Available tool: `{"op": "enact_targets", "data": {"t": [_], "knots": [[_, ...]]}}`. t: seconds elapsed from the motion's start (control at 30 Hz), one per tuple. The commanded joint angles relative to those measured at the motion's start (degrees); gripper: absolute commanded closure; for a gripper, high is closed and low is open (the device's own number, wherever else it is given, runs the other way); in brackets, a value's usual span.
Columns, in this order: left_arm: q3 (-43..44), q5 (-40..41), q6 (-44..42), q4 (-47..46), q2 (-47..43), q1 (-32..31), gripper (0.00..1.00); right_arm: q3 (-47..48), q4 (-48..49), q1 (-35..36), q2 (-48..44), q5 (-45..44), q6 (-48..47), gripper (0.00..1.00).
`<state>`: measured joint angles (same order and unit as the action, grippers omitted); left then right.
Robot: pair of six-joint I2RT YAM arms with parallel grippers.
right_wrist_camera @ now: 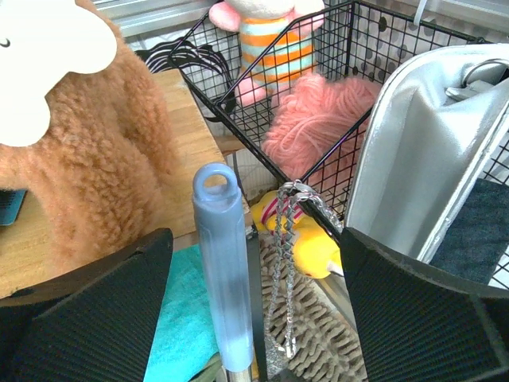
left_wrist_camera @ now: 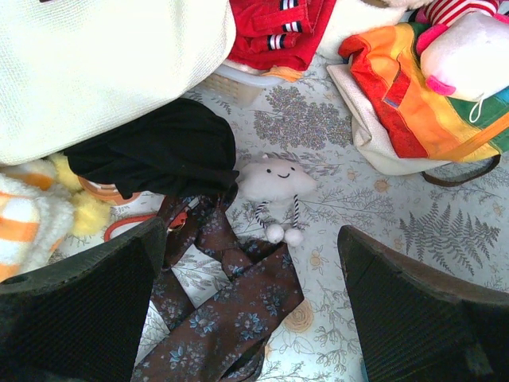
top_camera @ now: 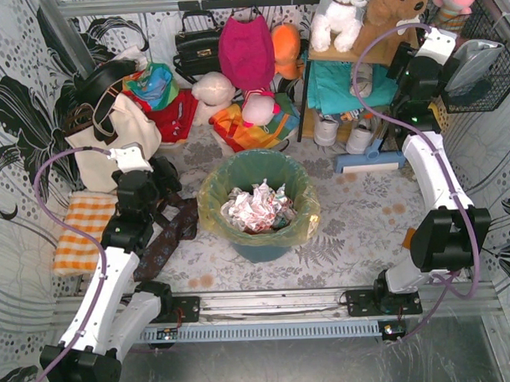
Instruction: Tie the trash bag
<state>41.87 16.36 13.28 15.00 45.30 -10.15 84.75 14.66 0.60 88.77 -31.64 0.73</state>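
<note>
**binfan:** ok so where's the thin, crinkly, translucent yellow trash bag (top_camera: pixel 300 225) in all this clutter?

**yamwatcher:** dead centre of the table, lining the round teal plastic bin (top_camera: pixel 259 251); its mouth is folded out over the rim all the way round, which is what holds it open; crumpled white-and-red wrappers (top_camera: pixel 257 206) are heaped inside, up to about the rim; nothing gathered, no knot, so I'd say the tying hasn't begun

**binfan:** and the arms?

**yamwatcher:** neither touches it; the left gripper (left_wrist_camera: pixel 253 239) is near the bin's left side, spread wide with nothing in it, looking down on a brown floral necktie (left_wrist_camera: pixel 238 306) and a small white cloud plush toy (left_wrist_camera: pixel 274 177), with a cream canvas tote (left_wrist_camera: pixel 95 72) behind; the right gripper (right_wrist_camera: pixel 256 237) is well apart, up in the far right corner by a black wire basket (right_wrist_camera: pixel 318 72), spread wide too; a pale blue plastic handle (right_wrist_camera: pixel 221 263) shows between its fingers, but I can't tell if it's inside the jaws or just beyond

**binfan:** next move?

**yamwatcher:** my guess: both come to opposite sides of the rim and peel the fold up; the film's thin and slippery, so pinch plenty; the risk is dragging or tipping the bin
</note>
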Motion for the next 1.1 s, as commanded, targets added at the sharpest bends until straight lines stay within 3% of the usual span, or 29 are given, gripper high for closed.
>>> {"op": "enact_targets", "data": {"t": [0.0,0.23,0.33,0.5,0.73,0.87,1.07], "knots": [[-0.54,-0.87,0.43,-2.34,-0.11,-0.30,0.02,2.82,0.38,-0.43,-2.65,1.94,-0.91,0.13],[2.08,-5.59,0.66,0.94,-0.51,-0.25,0.02,3.51,-13.73,-0.18,-11.81,11.68,4.62,0.06],[4.36,-7.72,3.52,2.92,-1.45,-0.26,0.02,1.37,-20.54,0.30,-16.69,18.23,9.93,0.07],[9.66,-17.88,9.71,5.19,-1.31,-0.26,0.02,-2.81,-30.10,1.39,-24.46,32.94,17.12,0.12],[17.03,-29.27,13.76,21.41,1.99,-0.23,0.02,-9.06,-42.28,1.42,-33.61,52.42,24.73,0.16],[17.44,-33.88,15.65,28.13,0.93,-0.25,0.02,-11.76,-50.19,1.43,-37.91,58.39,25.52,0.19],[18.06,-29.33,17.58,40.76,-2.58,-0.23,0.00,-15.95,-60.23,1.42,-41.86,63.50,25.81,0.26]]}}
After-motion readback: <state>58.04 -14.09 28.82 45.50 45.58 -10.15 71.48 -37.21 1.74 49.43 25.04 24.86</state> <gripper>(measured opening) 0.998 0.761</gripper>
